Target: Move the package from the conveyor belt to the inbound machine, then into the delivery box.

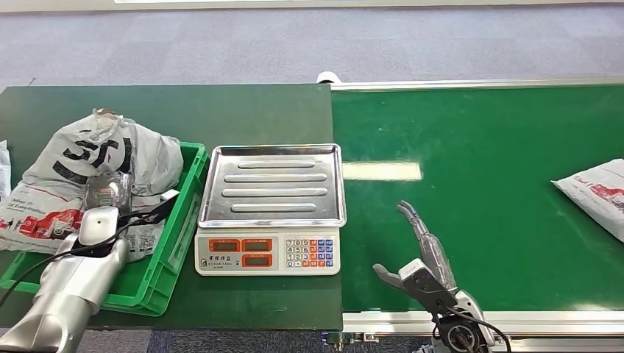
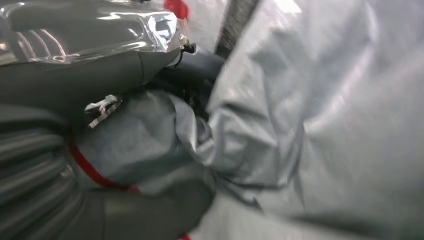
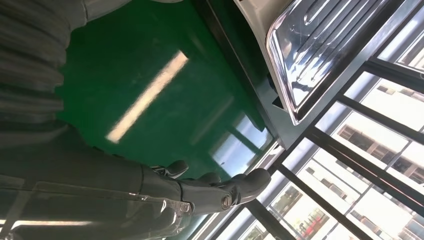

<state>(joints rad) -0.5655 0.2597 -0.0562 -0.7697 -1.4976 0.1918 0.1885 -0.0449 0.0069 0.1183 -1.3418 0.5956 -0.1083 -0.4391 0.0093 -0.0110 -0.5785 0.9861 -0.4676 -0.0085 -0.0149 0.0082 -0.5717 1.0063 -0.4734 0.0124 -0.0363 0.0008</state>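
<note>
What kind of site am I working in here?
Probably a parcel-sorting station: a green conveyor belt carrying a package, a weighing scale beside it, and a green crate of bagged parcels.

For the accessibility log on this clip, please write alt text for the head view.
The robot's left hand rests on a grey package in a green crate beside a scale with a bare steel tray. Its right hand hovers open over the green conveyor belt, where another package lies at the right edge.
</note>
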